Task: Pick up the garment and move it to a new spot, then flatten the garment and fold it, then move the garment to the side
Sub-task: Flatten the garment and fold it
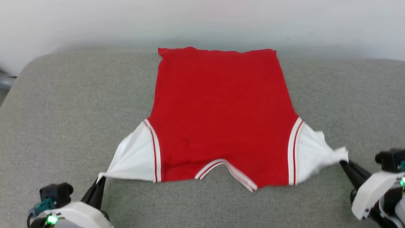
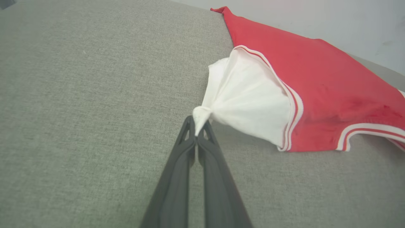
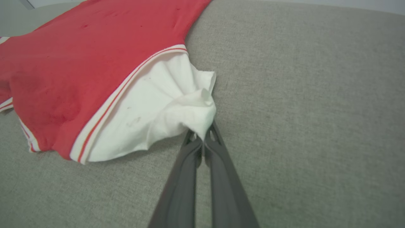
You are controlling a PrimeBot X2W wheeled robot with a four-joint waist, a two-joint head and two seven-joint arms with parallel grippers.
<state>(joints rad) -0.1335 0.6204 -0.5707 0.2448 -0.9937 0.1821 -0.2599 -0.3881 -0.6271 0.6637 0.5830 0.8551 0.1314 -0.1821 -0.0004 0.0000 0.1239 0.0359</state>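
You have the garment (image 1: 221,114) spread flat on the grey padded surface (image 1: 63,104). Its hem (image 1: 218,50) lies right along the far edge, its striped collar (image 1: 226,171) points toward the near edge, and it sits about midway between the left and right sides. No lettering shows on the upper face, so it is probably lying chest down.

Your left gripper (image 1: 100,181) is pinched tight on the tip of the left sleeve (image 1: 136,158). Your right gripper (image 1: 343,163) is clamped the same way on the bunched tip of the right sleeve (image 1: 311,152). Both sleeves are drawn outward into points close to the near edge.

Treat the cloth as light, soft and limp: it will likely sag and crease between your two holds, and drag on the woven cover rather than glide. Each hold is only a small nip of white fabric, so a hard tug may pull it free. For folding, the shoulder seams beside the striped trim or the hem corners look like surer holds, taking both layers together.

The pale wall (image 1: 202,19) rises just behind the far edge, so pushing away from you would crowd the hem against it. Bare cover runs to the left and right of the garment, which should give you room for the move to the side
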